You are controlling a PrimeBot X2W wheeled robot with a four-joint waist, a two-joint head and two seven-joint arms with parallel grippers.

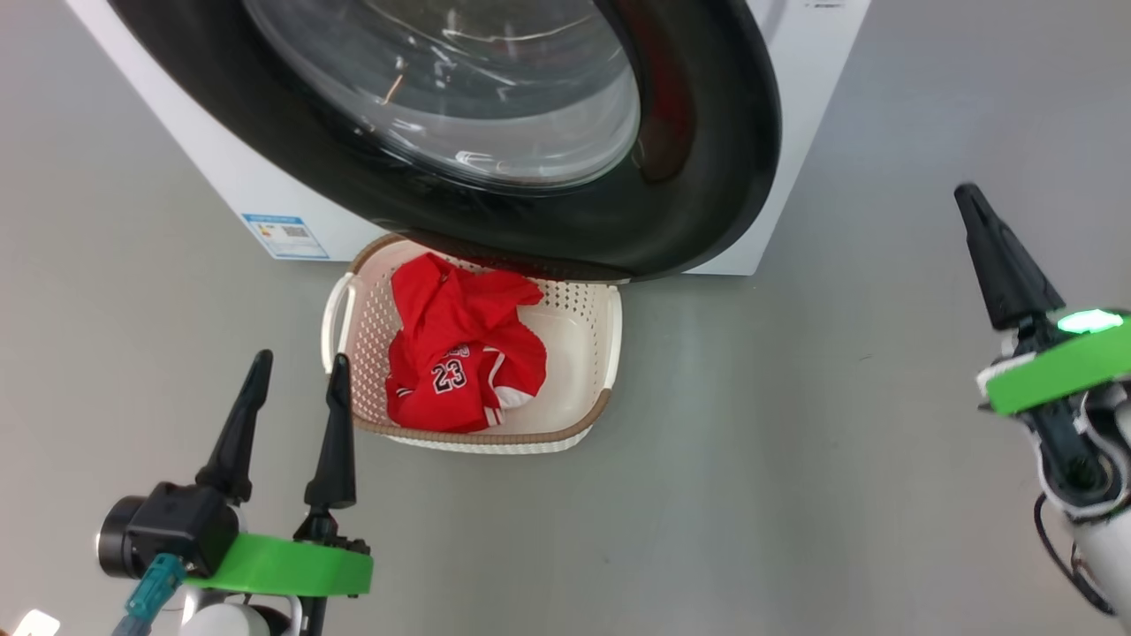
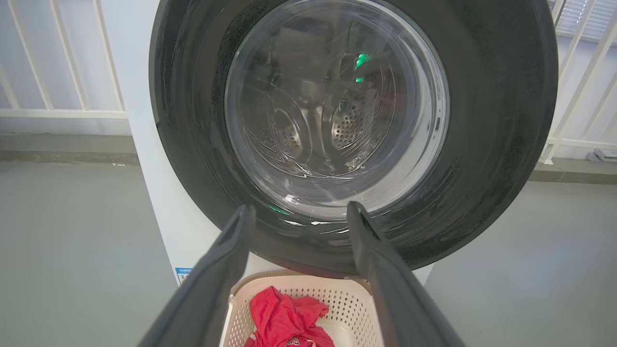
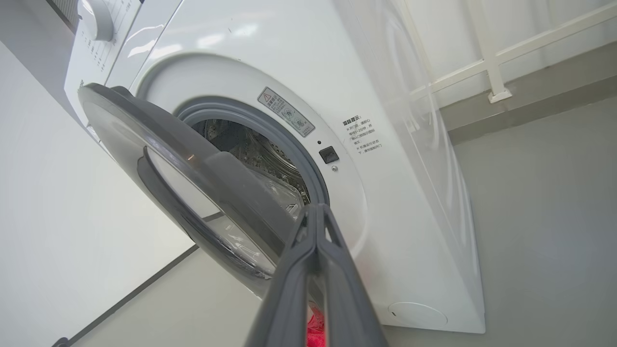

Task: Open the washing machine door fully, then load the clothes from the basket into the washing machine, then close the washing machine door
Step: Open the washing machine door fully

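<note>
The washing machine door (image 1: 707, 132) stands partly open, its black ring and glass bowl hanging over the basket (image 1: 610, 336). Red clothes (image 1: 459, 353), a jersey numbered 23 on top, lie in that cream basket on the floor before the white washing machine (image 1: 813, 88). My left gripper (image 1: 300, 358) is open, just left of the basket. In the left wrist view it (image 2: 301, 207) faces the door (image 2: 482, 120) above the basket (image 2: 356, 308) and clothes (image 2: 284, 318). My right gripper (image 1: 967, 190) is shut on nothing, well right of the machine. In the right wrist view it (image 3: 315, 207) points at the door's grey inner face (image 3: 183, 159) and the steel drum (image 3: 250, 149).
Grey floor surrounds the machine. A blue label (image 1: 284, 236) marks its lower front corner. A white railing (image 2: 72, 58) runs behind the machine, and the railing (image 3: 491, 58) appears again in the right wrist view. The control knob (image 3: 99, 17) sits at the machine's top.
</note>
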